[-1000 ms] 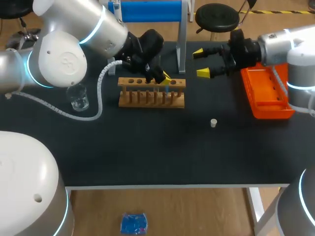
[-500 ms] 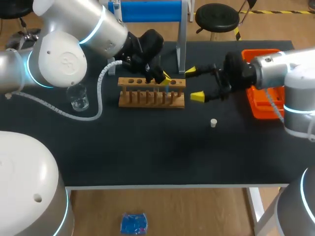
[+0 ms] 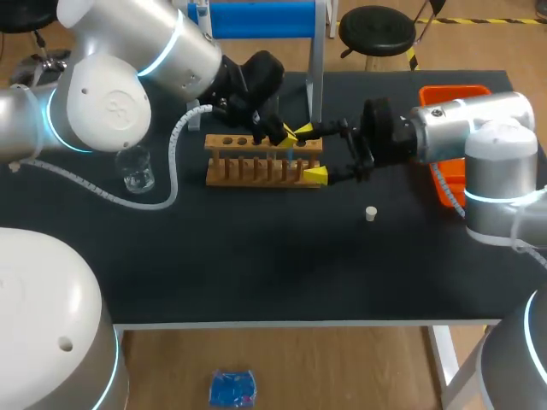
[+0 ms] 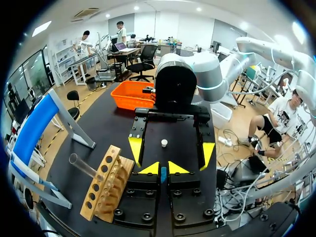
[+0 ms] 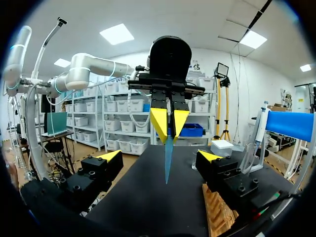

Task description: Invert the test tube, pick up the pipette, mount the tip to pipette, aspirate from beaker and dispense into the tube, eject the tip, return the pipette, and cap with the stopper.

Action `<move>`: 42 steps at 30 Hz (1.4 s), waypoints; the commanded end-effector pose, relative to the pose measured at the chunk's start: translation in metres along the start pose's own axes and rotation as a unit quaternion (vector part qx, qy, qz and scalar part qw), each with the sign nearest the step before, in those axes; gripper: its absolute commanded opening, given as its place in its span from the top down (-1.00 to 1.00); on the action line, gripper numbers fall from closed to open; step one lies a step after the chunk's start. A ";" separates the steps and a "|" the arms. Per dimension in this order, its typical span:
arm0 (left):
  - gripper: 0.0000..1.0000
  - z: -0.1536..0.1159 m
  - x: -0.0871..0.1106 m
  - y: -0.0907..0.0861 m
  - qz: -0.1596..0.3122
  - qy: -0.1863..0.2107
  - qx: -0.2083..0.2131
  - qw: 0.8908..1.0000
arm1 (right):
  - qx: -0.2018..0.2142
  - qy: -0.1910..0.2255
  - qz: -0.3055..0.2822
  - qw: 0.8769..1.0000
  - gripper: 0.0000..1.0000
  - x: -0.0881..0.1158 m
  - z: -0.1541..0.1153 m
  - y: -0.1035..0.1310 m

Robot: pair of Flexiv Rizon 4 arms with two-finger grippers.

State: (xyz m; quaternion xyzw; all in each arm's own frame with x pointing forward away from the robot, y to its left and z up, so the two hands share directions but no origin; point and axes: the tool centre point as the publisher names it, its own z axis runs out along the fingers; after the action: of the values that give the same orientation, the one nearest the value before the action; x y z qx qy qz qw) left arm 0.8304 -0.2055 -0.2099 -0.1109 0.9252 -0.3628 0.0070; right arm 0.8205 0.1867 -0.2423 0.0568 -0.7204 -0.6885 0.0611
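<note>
Black table; rack, beaker, stopper

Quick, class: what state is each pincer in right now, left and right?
Left pincer: shut on the blue tube.
Right pincer: open, holding nothing.

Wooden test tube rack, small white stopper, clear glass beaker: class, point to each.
Wooden test tube rack [image 3: 256,181]: head view, base bar.
Small white stopper [image 3: 371,213]: head view, top.
Clear glass beaker [image 3: 137,172]: head view, wall.
</note>
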 end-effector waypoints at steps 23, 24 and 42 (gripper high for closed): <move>1.00 0.000 -0.001 -0.001 0.000 0.001 -0.002 1.000 | -0.018 -0.003 0.029 0.999 0.22 -0.007 0.023 -0.001; 1.00 0.000 -0.001 -0.001 0.000 0.001 -0.002 1.000 | -0.018 -0.003 0.029 0.999 0.28 -0.007 0.023 -0.002; 1.00 0.000 -0.001 -0.001 0.000 0.001 -0.002 1.000 | -0.019 -0.004 0.033 0.999 1.00 -0.009 0.021 -0.002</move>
State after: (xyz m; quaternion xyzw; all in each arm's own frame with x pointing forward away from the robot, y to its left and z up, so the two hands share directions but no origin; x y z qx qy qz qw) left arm 0.8300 -0.2056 -0.2099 -0.1107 0.9253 -0.3628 0.0067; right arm 0.8261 0.2094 -0.2448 0.0288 -0.7084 -0.7004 0.0828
